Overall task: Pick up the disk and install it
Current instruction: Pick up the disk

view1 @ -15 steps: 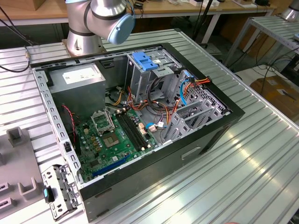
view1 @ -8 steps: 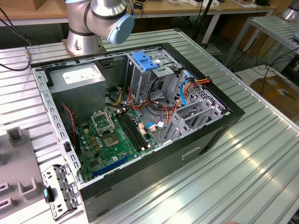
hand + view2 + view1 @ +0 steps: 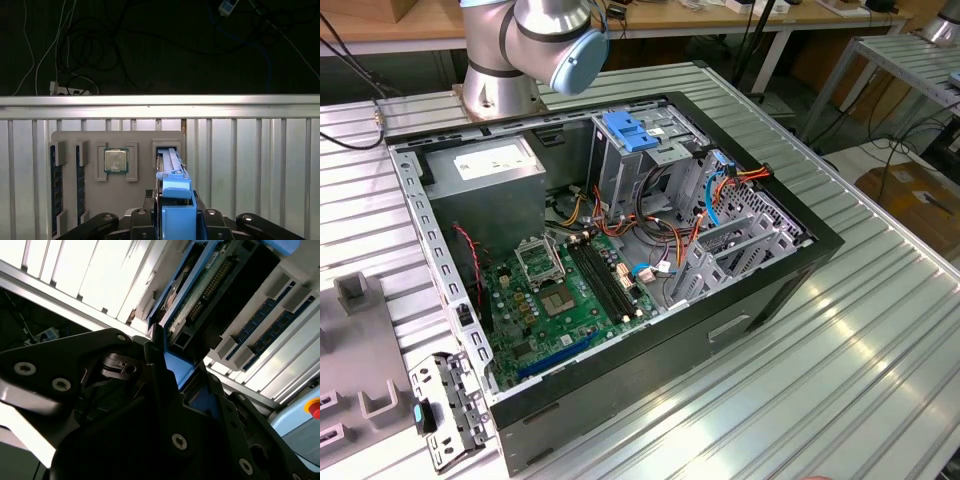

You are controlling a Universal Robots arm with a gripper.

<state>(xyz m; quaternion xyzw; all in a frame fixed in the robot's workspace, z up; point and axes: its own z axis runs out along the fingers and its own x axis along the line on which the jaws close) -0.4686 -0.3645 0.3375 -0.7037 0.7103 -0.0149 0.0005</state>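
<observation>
The disk (image 3: 172,172) stands on edge in a slot of the grey parts tray (image 3: 140,200), its blue side rail facing the first wrist view. My gripper (image 3: 177,220) sits over the disk's near end, with a black finger at each side of the blue rail, opening. In the second wrist view the disk (image 3: 210,295) shows its green circuit-board face and blue rail, running out from between the gripper (image 3: 185,375) fingers. The open computer case (image 3: 720,330) lies on the table, its drive cage (image 3: 655,160) topped by a blue latch piece.
The tray also holds a processor chip (image 3: 116,161) and memory sticks (image 3: 56,190). Beyond the tray, the slatted table ends at an aluminium edge rail (image 3: 160,106). The robot's base and arm (image 3: 550,40) stand behind the case. Cables (image 3: 710,200) cross the case interior.
</observation>
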